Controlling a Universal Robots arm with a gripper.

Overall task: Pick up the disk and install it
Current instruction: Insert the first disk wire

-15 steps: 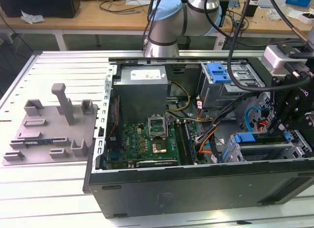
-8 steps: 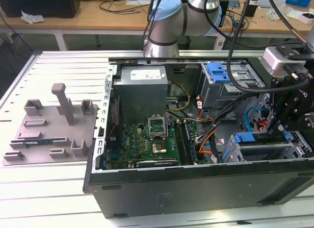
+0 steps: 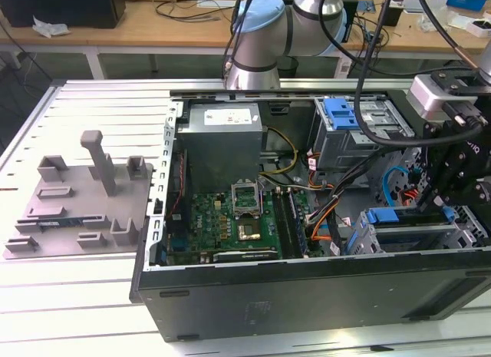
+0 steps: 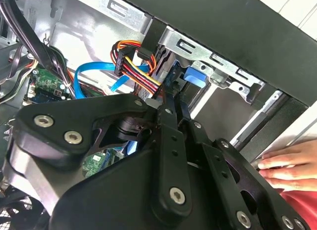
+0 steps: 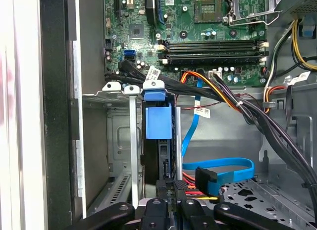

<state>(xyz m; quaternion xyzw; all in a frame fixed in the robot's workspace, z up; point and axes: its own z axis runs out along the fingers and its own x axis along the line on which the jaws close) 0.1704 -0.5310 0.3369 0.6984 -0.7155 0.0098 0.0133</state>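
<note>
One black robot hand (image 5: 171, 190) reaches down into the open black metal computer case (image 3: 307, 295), which lies on its side on a ribbed aluminium counter (image 3: 92, 295). In the first wrist view, the two black fingers (image 5: 184, 196) sit close together, clenched on the near edge of the disk (image 5: 158, 122). I see the disk edge-on, as a thin dark slab with a blue plastic bracket. It stands upright inside a grey sheet-metal drive bay (image 5: 119, 136) in the corner of the case, its blue tab at the far end just below the bay's top rail.

Just beside the disk runs a flat blue data cable (image 5: 223, 165), looping across the case floor. Beyond the bay lies the green motherboard (image 5: 198, 27) with its empty processor socket. In the second wrist view, a bundle of orange, red and yellow power wires (image 4: 133, 62) hangs near the fingertips.

A person's hand (image 4: 287, 165), with a red sleeve, rests against the outside of the case wall in the second wrist view.

In the exterior view, the arm works at the case's end toward that view's right. A second grey drive cage with a blue latch (image 3: 345, 115) sits at the far side of the case. Well apart, toward the exterior view's left, a grey plastic fixture plate (image 3: 77, 211) with upright posts lies on the counter.
</note>
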